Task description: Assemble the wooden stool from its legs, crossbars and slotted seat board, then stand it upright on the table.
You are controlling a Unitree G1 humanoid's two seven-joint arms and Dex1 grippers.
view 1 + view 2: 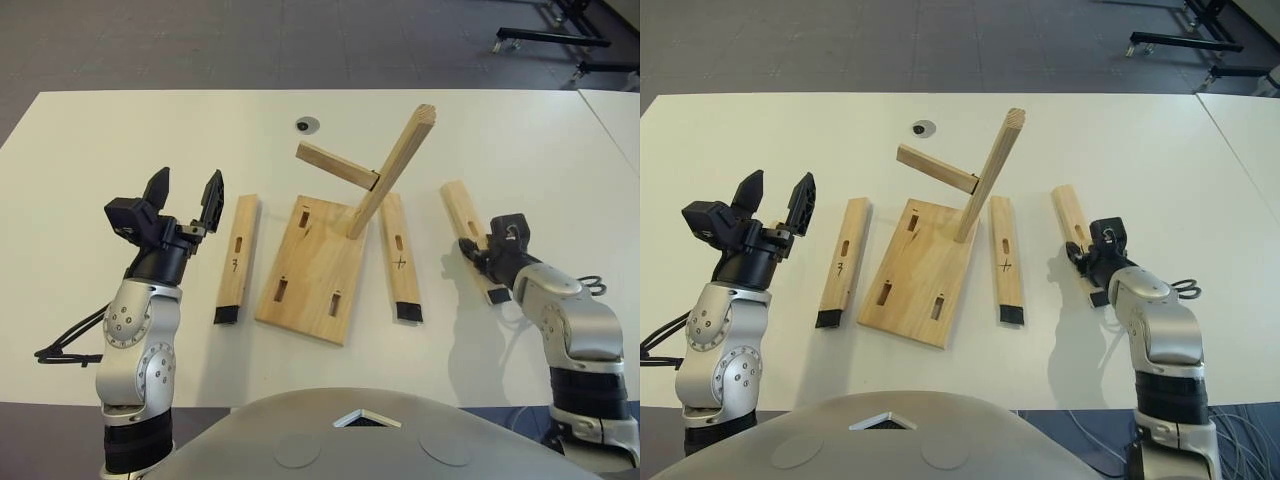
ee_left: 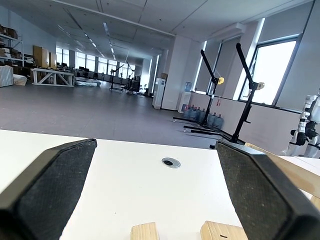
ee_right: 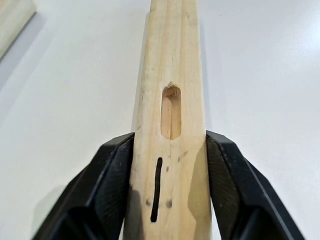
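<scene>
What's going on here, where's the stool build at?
Early in the build. The seat board lies flat on the table with one leg slotted in, leaning, a crossbar sticking out of it. Two loose legs lie on either side of the board. The right end effector is closed on a third loose leg lying farthest right; the left end effector is raised, open and empty.

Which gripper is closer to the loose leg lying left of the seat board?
Left. The left gripper hangs open just left of the loose leg; the right gripper is across the seat board, shut on the rightmost leg.
</scene>
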